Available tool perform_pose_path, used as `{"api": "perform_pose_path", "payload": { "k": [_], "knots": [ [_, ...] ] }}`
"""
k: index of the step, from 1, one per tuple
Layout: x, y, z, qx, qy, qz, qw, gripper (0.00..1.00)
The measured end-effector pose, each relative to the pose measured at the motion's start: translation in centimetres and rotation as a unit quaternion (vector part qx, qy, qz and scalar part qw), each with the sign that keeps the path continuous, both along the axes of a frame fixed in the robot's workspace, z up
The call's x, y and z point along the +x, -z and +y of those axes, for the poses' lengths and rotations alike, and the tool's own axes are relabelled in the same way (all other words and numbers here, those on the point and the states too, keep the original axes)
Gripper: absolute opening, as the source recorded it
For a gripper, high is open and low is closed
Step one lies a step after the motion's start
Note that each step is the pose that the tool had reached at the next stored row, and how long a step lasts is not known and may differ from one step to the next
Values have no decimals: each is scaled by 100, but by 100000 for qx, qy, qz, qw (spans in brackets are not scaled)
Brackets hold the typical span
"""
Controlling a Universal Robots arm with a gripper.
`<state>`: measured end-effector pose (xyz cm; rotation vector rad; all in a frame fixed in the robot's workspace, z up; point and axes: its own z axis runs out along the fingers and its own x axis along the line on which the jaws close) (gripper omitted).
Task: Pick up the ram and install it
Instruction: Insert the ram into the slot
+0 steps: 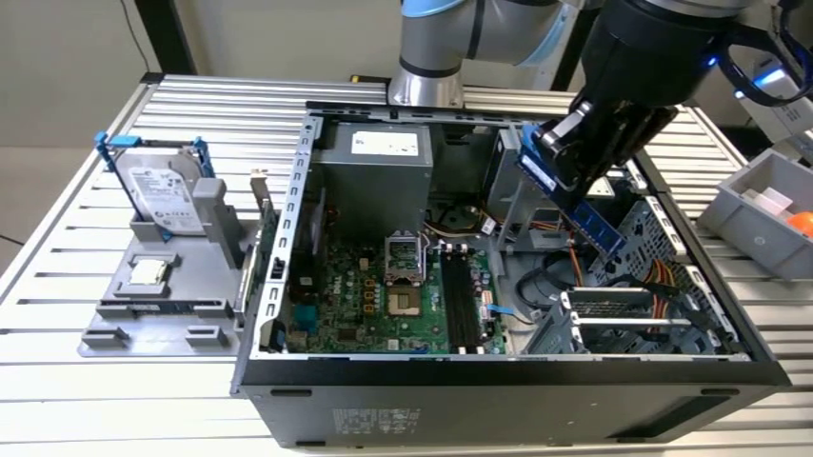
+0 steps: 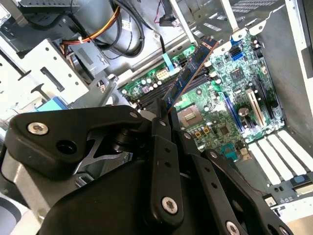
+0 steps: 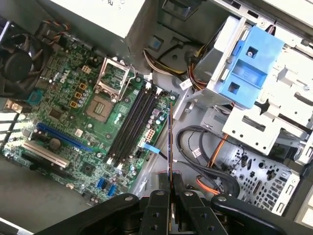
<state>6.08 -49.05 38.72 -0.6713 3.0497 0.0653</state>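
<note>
Ram (image 1: 604,225), a thin blue-green circuit-board stick with dark chips, is pinched near its middle between the fingers of the black gripper (image 1: 574,174), which is clenched on it. In both wrist views the stick (image 2: 189,72) (image 3: 169,147) juts straight out from the gripper (image 2: 159,110) (image 3: 169,184). In the first wrist view it is seen edge-on as a narrow line.

In the exterior view the ram hangs tilted in the air, one end lowest. It is above the long black memory slots (image 1: 460,305) and off to their exterior-view right, clear of them and touching nothing but the gripper. In the first wrist view its edge runs beside the slots (image 3: 133,123) at a slight angle to them. In the second wrist view it (image 2: 189,72) crosses in front of them (image 2: 205,79).

The slots sit on a green motherboard (image 1: 362,295) inside an open dark grey computer case (image 1: 508,386). Behind the slots stands a grey metal power supply box (image 1: 375,171). The first wrist view shows a bright blue plastic drive bracket (image 3: 254,63) beyond the ram from the slots.

Outside the case, well to the exterior view's left of the slots, a grey plastic stand (image 1: 190,319) on the slatted metal worktop (image 1: 64,257) carries a silver hard drive in a blue-handled frame (image 1: 166,190).
</note>
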Motion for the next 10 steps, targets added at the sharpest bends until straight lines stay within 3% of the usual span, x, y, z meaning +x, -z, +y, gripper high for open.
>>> {"api": "perform_pose_path", "payload": {
  "k": [10],
  "knots": [
    [0, 0, 0, 4, 3185, 0, 99949, 0]
  ]
}}
